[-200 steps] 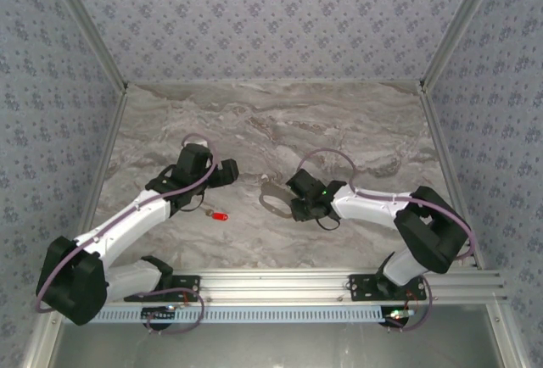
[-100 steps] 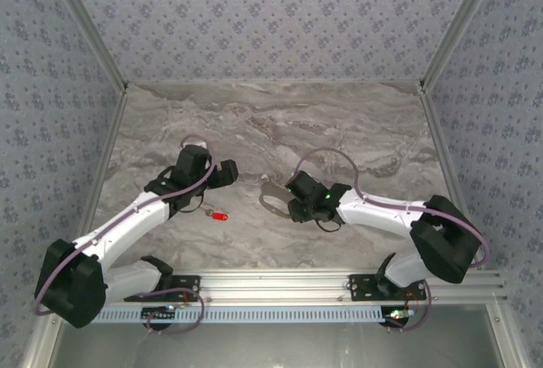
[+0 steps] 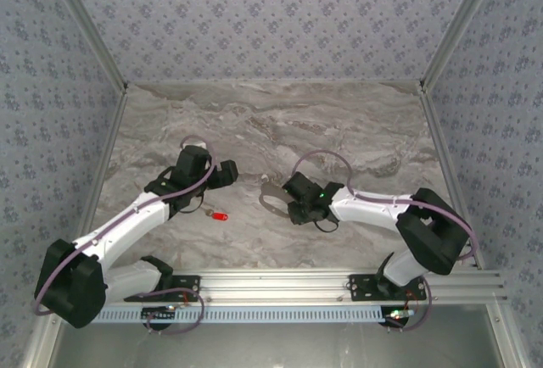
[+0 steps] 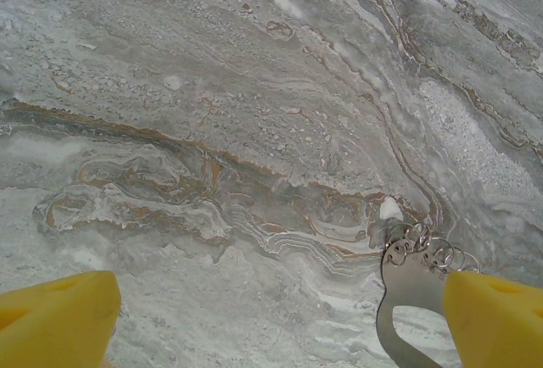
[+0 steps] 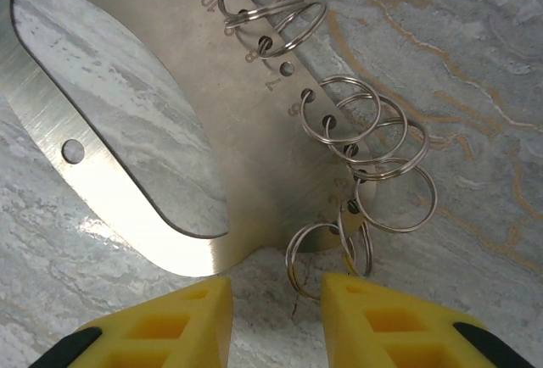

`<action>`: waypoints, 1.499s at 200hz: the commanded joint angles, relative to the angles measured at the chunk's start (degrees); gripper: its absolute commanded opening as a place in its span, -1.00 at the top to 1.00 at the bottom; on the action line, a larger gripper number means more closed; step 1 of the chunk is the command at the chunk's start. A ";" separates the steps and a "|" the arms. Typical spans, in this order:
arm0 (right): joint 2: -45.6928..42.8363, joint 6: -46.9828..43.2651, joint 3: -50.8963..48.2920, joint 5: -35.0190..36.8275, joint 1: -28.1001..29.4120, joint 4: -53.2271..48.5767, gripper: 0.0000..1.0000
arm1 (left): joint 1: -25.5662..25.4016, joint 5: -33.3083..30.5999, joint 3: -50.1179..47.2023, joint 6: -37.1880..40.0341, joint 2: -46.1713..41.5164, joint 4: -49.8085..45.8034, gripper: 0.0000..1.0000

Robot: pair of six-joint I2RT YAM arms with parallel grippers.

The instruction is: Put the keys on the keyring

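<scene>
marble table (image 3: 356,131) under both arms | red-headed key (image 3: 219,215) lies flat, near left gripper (image 3: 227,173) on its base side, apart from it; jaws spread wide | keyring (image 5: 254,156) flat on the table, split rings (image 5: 373,131) fanned along one edge | right gripper (image 5: 276,300) parted, lowest ring just at the gap, contact unclear

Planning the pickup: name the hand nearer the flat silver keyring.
Right. Right hand sits at the flat silver metal keyring; left hand is apart, to its left.
</scene>
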 commanded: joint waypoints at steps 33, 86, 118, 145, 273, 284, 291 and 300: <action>0.86 -1.38 1.14 0.15 -1.83 0.15 0.30 | -0.37 0.28 -0.87 -0.44 -0.95 1.57 -0.95; 2.32 -2.01 1.69 -0.15 -2.39 0.40 0.33 | -0.36 0.25 -0.95 -0.20 -0.96 1.90 -0.95; 2.92 -2.31 2.06 0.03 -2.54 0.34 0.38 | -0.42 0.26 -1.02 -0.18 -1.09 1.93 -0.95; 3.05 -2.46 2.26 0.97 -2.84 -0.08 0.40 | -0.42 0.23 -1.16 -0.13 -1.28 1.92 -0.95; 4.12 -3.78 3.65 3.96 -3.38 -2.48 0.60 | -0.37 0.24 -1.61 -0.17 -1.46 2.67 -0.95; 4.06 -3.85 3.70 3.88 -3.40 -2.48 0.61 | -0.43 0.24 -1.61 -0.12 -1.47 2.73 -0.95; 4.08 -3.94 3.70 3.80 -3.52 -2.59 0.63 | -0.36 0.28 -1.72 -0.17 -1.44 2.71 -0.95; 3.96 -4.03 3.70 3.83 -3.45 -2.65 0.64 | -0.39 0.22 -1.78 -0.18 -1.47 2.82 -0.95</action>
